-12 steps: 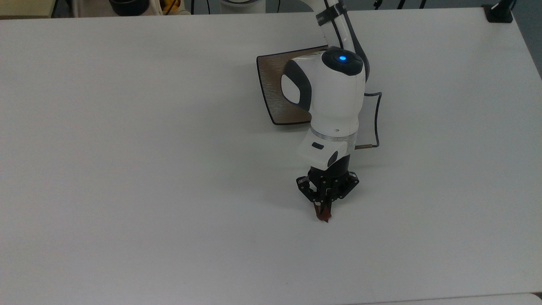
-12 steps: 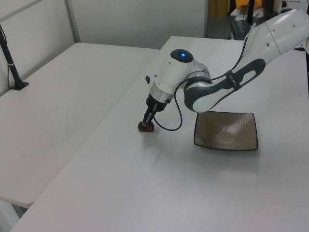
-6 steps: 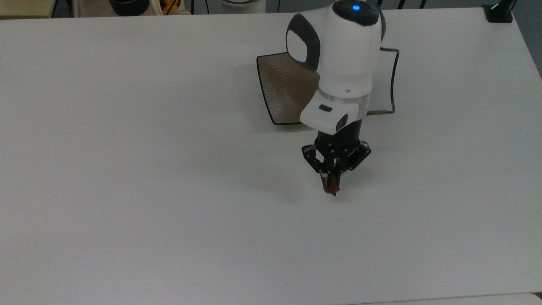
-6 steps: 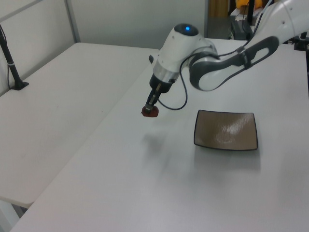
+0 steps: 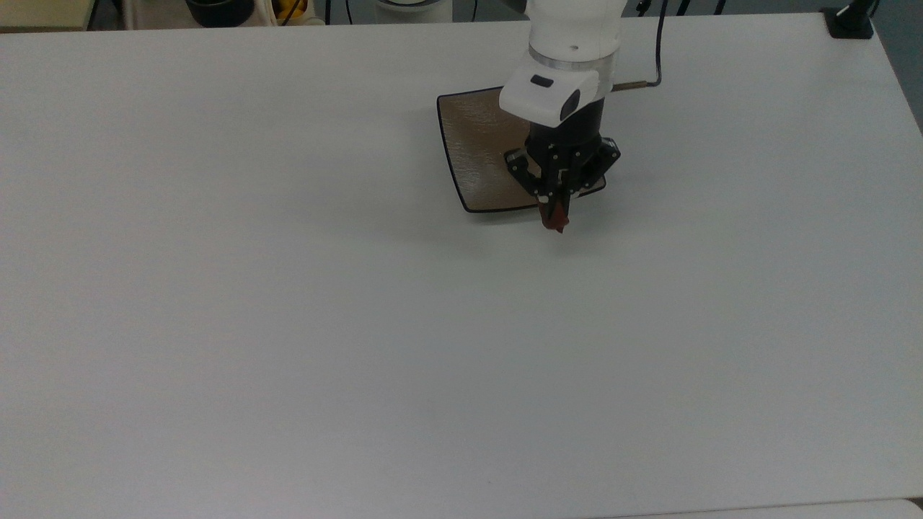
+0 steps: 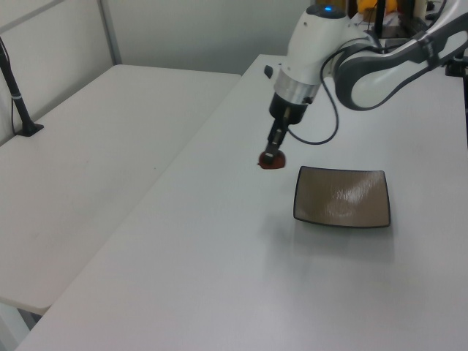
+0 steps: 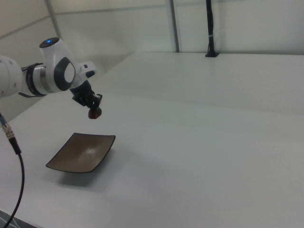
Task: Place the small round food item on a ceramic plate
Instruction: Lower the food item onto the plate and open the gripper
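Carried aloft: a small dark reddish-brown rounded food lump (image 5: 554, 218), pinched between the black fingertips of the white arm's two-finger gripper (image 5: 554, 210), jaws drawn nearly together with only the lump's width between them. Held well clear of the white table (image 5: 288, 324), presumably so nothing drags or smears across the surface on the way over. In the left view, lump (image 6: 271, 162) hanging in the air beside the plate's near-left edge, its faint shadow thrown on the table below and apart from it, a sign of real height.

Resting flat on the table: a square brown-grey glossy ceramic plate with a thin black rim and curved edges (image 5: 472, 144), bare, nothing on it. In the top view, gripper seen over the plate's lower right corner, lump showing just past the rim; in the right view, lump (image 7: 95, 113) hanging above and behind the plate (image 7: 83, 152). Not yet over the plate's middle, by the look of it.

Judged stage: transport, nearly finished. Still needed: a short shift toward the plate's centre, then a descent close to the surface before release, since a rounded lump dropped from this height could well roll or bounce off so shallow a dish.
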